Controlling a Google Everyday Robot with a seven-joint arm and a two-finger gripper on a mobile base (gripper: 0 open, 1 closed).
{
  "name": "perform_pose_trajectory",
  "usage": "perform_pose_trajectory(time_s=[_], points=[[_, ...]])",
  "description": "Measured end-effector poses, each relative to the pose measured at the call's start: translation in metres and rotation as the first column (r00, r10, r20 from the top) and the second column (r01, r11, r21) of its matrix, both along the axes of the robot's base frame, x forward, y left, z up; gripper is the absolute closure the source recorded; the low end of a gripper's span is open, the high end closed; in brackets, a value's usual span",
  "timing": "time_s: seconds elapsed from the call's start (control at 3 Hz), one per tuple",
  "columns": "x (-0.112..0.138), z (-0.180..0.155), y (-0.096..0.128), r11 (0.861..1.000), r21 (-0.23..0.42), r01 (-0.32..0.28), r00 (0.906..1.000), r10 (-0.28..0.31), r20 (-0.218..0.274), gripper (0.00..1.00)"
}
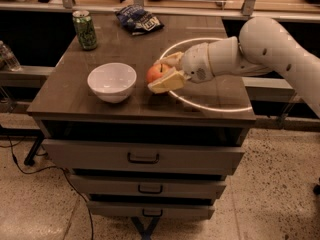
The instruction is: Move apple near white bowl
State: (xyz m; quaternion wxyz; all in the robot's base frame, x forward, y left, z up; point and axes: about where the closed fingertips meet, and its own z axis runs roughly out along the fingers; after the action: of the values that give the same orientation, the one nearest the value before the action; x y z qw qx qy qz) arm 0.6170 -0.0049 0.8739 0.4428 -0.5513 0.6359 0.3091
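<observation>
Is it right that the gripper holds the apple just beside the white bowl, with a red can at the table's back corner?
Not quite: in the camera view the can is green, not red. The gripper does hold the apple just beside the white bowl.

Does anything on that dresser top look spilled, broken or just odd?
Nothing spilled or broken. The white bowl and green can stand upright; the tool grips the apple beside the bowl. Only oddity: a bright ring of light on the dresser top.

Tool (pixel 163 74) at centre, loosening on apple (pixel 154 73)
</observation>
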Motion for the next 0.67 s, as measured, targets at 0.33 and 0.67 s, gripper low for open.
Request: perform_pose_trajectory(time_s=[0.33,0.67], points=[[0.0004,-0.0034,0.0097,1.0,0.017,-0.018,0.9998,0.018,0.006,0.65],[-0.0015,-0.004,0.0181,0.999,0.033,-0.036,0.9993,0.036,0.006,0.41]])
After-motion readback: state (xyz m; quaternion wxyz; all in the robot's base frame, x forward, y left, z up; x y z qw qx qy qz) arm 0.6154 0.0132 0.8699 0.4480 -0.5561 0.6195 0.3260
